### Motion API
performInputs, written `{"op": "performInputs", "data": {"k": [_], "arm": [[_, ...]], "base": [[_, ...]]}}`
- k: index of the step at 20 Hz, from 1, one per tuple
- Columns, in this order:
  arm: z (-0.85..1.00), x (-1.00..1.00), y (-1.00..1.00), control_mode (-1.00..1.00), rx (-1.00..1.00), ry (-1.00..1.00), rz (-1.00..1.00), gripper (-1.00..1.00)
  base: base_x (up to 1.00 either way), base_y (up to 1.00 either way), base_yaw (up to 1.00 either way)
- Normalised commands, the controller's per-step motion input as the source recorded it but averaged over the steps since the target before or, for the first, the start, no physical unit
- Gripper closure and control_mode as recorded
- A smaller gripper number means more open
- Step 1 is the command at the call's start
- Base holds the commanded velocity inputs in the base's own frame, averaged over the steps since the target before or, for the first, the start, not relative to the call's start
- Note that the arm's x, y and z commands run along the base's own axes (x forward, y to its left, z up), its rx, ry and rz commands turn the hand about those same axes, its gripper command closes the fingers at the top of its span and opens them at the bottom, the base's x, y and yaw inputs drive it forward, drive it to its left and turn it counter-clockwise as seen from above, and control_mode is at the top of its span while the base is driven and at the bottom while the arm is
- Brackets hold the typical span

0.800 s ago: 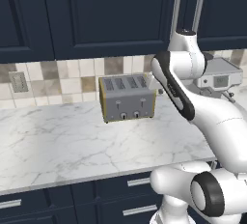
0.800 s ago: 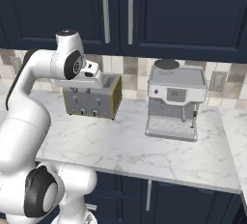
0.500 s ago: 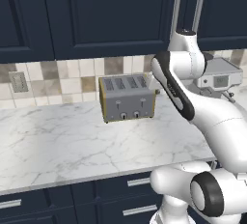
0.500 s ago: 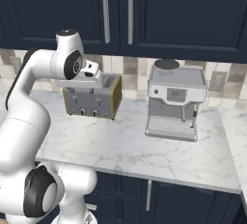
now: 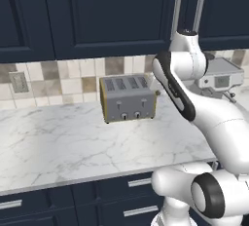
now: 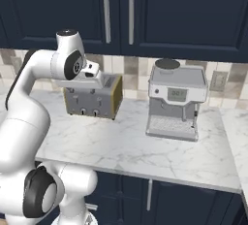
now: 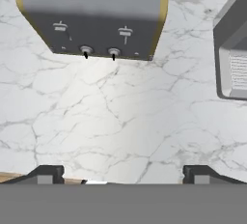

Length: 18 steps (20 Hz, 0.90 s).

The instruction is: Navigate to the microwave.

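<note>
Ahead of the gripper (image 7: pixel 123 172), whose 2 fingertips stand wide apart with nothing between them, sits a grey 4-slot toaster (image 7: pixel 94 13) on the marble counter (image 7: pixel 120 117). A coffee machine (image 6: pixel 175 98) stands off to one side. The microwave cannot be located from here. It is likely heavy and rigid: something to drive up to, not lift.

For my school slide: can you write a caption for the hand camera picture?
Open robot hand above a marble counter, facing a grey toaster, with a coffee machine beside it.
</note>
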Motion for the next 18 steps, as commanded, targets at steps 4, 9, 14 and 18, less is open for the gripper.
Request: {"op": "performInputs", "data": {"k": [4, 9, 14, 18], "arm": [[0.0, 0.0, 0.0, 1.0, 0.0, 0.0, 0.0, -1.0], [0.0, 0.0, 0.0, 1.0, 0.0, 0.0, 0.0, -1.0], [0.0, 0.0, 0.0, 1.0, 0.0, 0.0, 0.0, -1.0], [0.0, 0.0, 0.0, 1.0, 0.0, 0.0, 0.0, -1.0]], "base": [[-0.44, -0.06, -0.04], [-0.48, -0.04, -0.52], [-0.51, -0.06, -0.82], [-0.37, 0.0, -0.86]]}}
